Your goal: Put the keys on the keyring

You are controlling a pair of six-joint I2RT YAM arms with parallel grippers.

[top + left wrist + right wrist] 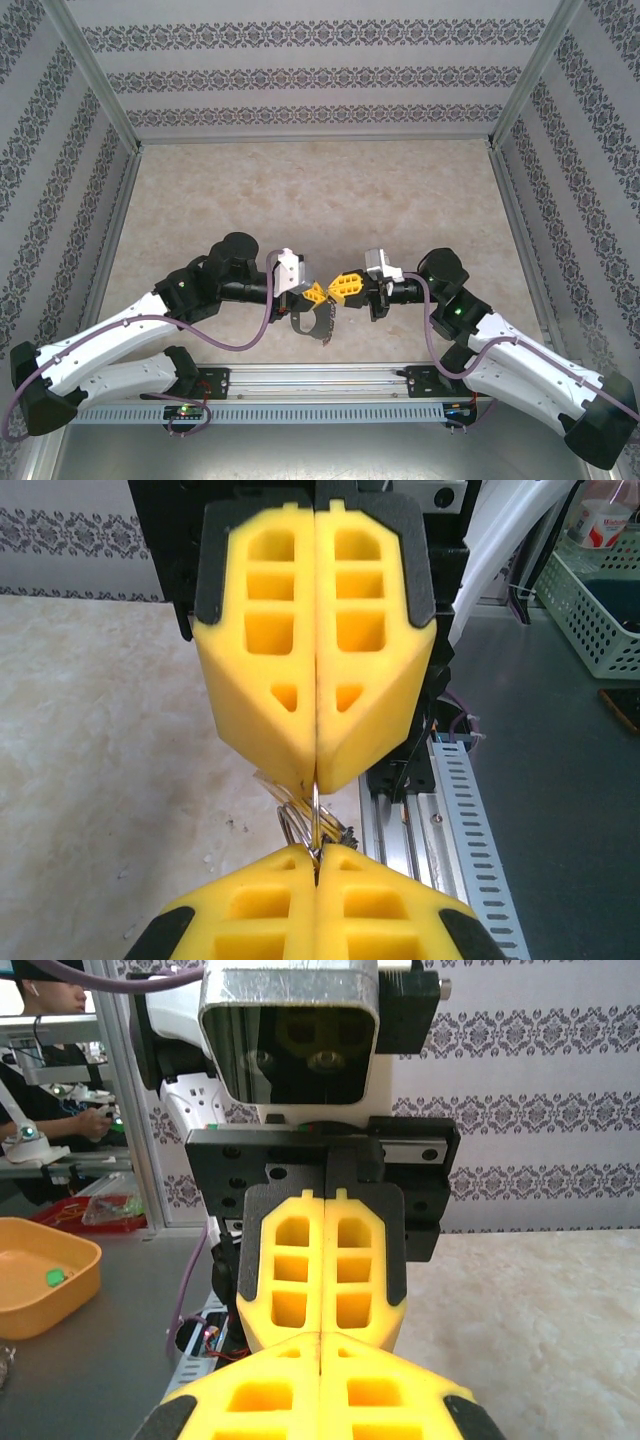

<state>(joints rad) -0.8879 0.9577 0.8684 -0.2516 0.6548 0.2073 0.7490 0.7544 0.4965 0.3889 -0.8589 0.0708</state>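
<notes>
My two grippers meet tip to tip over the near middle of the table, the left gripper [318, 293] facing the right gripper [345, 287]. In the left wrist view a thin wire of the grey metal keyring [316, 815] runs straight from the seam of my left gripper [316, 854] into the seam of the right gripper [316, 782]. Both stand shut on it. More wire loops [290, 822] bunch just behind. From above, the rest of the keyring [308, 326] hangs dark below the fingers. The keys' coloured heads are hidden. In the right wrist view the right gripper [320, 1338] covers the ring.
An aluminium rail [320, 380] and a perforated cable duct [470, 820] run along the near table edge under the grippers. Off the table stand a green basket [590, 600] and an orange tray [40, 1270]. Patterned walls [320, 80] close in the marble tabletop [320, 200].
</notes>
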